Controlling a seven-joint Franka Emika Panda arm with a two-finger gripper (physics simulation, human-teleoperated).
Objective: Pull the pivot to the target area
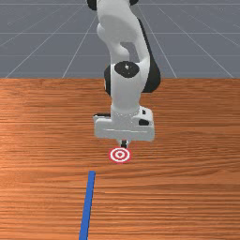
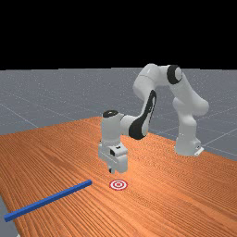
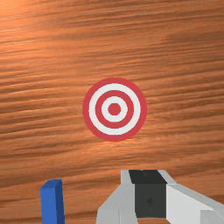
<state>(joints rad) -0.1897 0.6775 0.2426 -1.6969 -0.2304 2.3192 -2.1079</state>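
In the front view, the blue bar [image 1: 87, 204] is lying flat on the orange-brown surface [image 1: 197, 164], running at a slight slant down to the bottom edge. Its nearer end is stopping short of the red-and-white target [image 1: 120, 155], toward the front view's left, and is not touching it. The far view is showing more of the bar, which is stretching away from the target toward the far view's left and reaching the rim of the surface.

The gripper [image 1: 123, 144] is pointing down near the target, well apart from the bar. Its fingers [image 3: 118, 205] are standing together, pinching nothing between them; whether their tips are touching the surface, I can't tell. In the wrist view, the target is lying flat in front of them, and the bar's end is showing off to one side.

Farther out, the white-and-grey arm [image 2: 150, 99] is bending across from its base [image 2: 187, 146] at the far view's right. Grey floor [image 2: 28, 92] is spreading beyond the surface.
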